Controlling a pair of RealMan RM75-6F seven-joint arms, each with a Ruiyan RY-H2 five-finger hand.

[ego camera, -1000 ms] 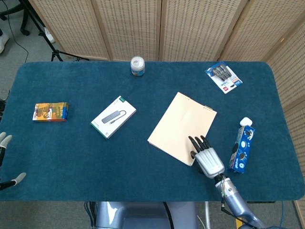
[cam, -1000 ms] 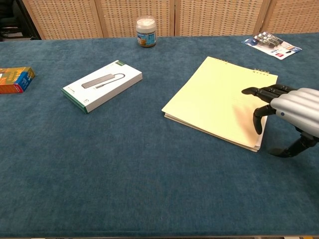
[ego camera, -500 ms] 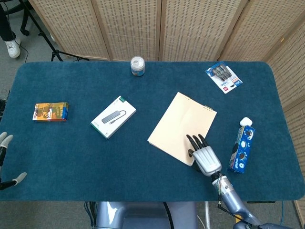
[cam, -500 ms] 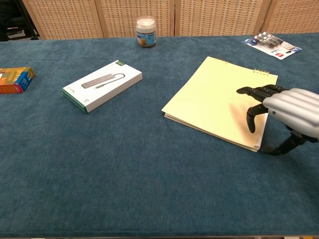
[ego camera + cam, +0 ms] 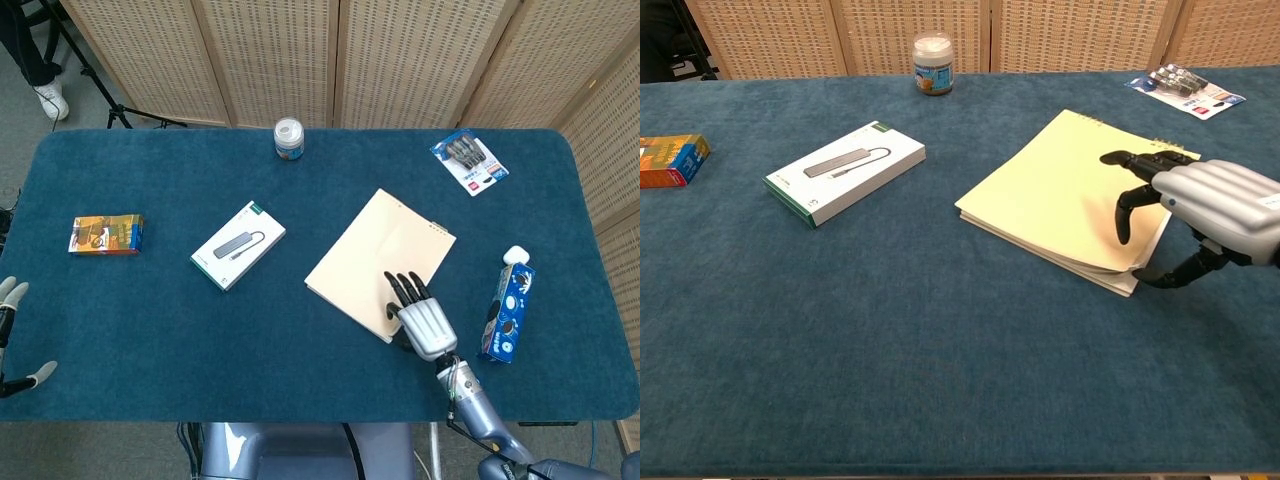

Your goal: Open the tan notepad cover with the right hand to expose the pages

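While flat on napped blue felt table (image 5: 150, 330):
Notepad: tan rectangular paper notepad (image 5: 372, 260), smooth cover, spiral edge far-right.
Position: right of centre.
Axis: long side runs near-left to far-right.
Right hand: silver metal right hand (image 5: 420, 318), dark fingers (image 5: 1124, 213) spread on cover, thumb at near corner edge.
Left hand: left hand (image 5: 12, 335) at left edge, open and empty.

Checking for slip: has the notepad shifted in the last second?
Yes. The notepad slid left, toward the white box, pushed by the right robot hand.

Right hand (image 5: 420, 318) fingers over tan notepad (image 5: 378, 262) corner.
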